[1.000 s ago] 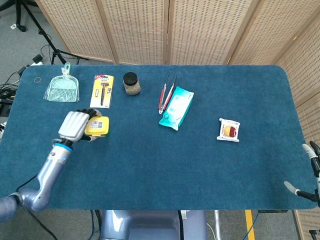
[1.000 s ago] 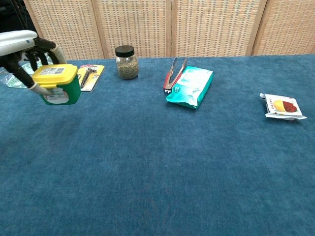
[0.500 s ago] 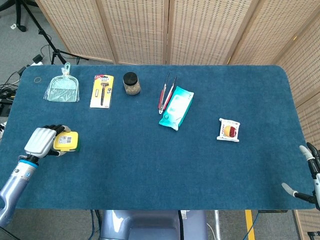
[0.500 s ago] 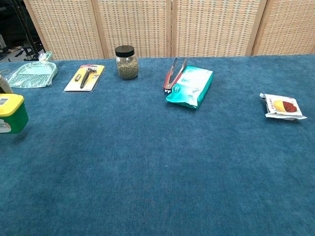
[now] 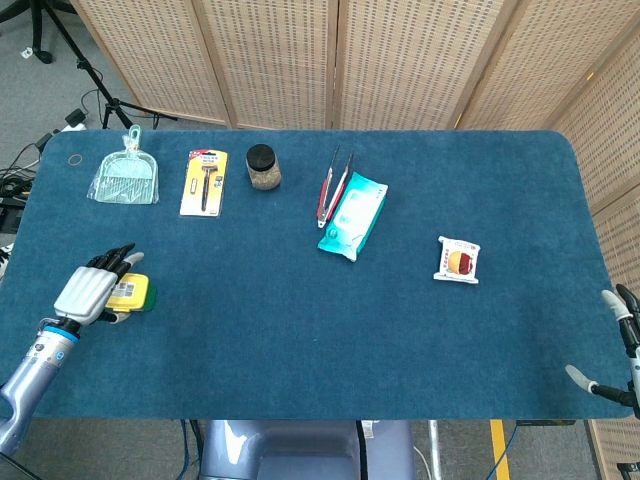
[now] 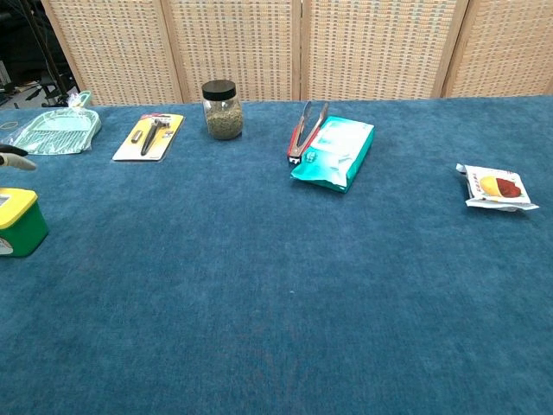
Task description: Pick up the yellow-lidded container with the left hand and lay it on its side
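**Left hand over the container at the table's left edge**

Container (image 5: 133, 293) sits on the blue table (image 5: 300, 320), near the left front corner, well apart from everything else. Chest view shows it upright (image 6: 19, 222): yellow lid on top, green body below, base on the cloth, cut off by the frame's left edge.

Left hand (image 5: 90, 291) lies just beside and partly over the container's left side in head view. Dark fingers (image 5: 112, 261) reach out past the lid, close to one another. Whether the palm or thumb touches the container: cannot tell. Chest view catches only one fingertip at the left edge, above the lid and clear of it.

Right hand (image 5: 618, 345) shows at the table's right front edge, only partly in frame. Fingers look apart, nothing in them.

Back row, left to right: dustpan (image 5: 126, 178), carded razor (image 5: 204, 182), black-lidded jar (image 5: 263, 167), tongs (image 5: 330, 186) touching the teal pouch (image 5: 353, 216). Snack packet (image 5: 458, 260) lies alone toward the right.
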Controlling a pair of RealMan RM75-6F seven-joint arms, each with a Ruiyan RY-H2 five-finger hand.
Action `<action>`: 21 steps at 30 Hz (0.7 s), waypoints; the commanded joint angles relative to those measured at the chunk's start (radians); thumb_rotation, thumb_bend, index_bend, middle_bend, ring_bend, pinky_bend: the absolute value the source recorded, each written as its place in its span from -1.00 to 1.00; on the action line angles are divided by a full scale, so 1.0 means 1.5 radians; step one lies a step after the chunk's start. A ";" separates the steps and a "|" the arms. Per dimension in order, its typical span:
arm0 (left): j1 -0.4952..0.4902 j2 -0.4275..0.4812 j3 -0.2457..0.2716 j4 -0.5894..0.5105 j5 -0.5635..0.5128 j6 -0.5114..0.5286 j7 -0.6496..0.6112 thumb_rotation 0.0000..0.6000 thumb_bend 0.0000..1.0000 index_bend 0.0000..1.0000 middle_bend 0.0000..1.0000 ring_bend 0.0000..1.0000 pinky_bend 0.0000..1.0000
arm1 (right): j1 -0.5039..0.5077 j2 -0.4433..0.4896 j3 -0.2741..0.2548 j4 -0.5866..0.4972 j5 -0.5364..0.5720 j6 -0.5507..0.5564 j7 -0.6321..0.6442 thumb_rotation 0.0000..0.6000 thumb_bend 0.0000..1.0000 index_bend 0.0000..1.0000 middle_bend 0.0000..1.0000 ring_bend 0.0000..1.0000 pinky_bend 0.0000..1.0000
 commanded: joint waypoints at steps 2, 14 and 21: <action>0.005 0.047 -0.004 -0.073 -0.021 -0.010 0.022 1.00 -1.00 -1.00 -1.00 -1.00 -0.82 | -0.001 -0.001 -0.001 0.001 0.000 0.001 0.001 1.00 -1.00 -0.96 -1.00 -1.00 -1.00; 0.019 0.083 -0.030 -0.186 -0.072 0.013 0.171 1.00 -1.00 -0.90 -1.00 -1.00 -0.82 | -0.003 0.000 -0.003 -0.001 -0.008 0.009 0.002 1.00 -1.00 -0.96 -1.00 -1.00 -1.00; 0.002 0.046 -0.045 -0.201 -0.148 -0.042 0.251 1.00 -1.00 -0.86 -0.96 -0.92 -0.80 | -0.003 0.003 -0.001 0.002 -0.003 0.007 0.012 1.00 -1.00 -0.96 -1.00 -1.00 -1.00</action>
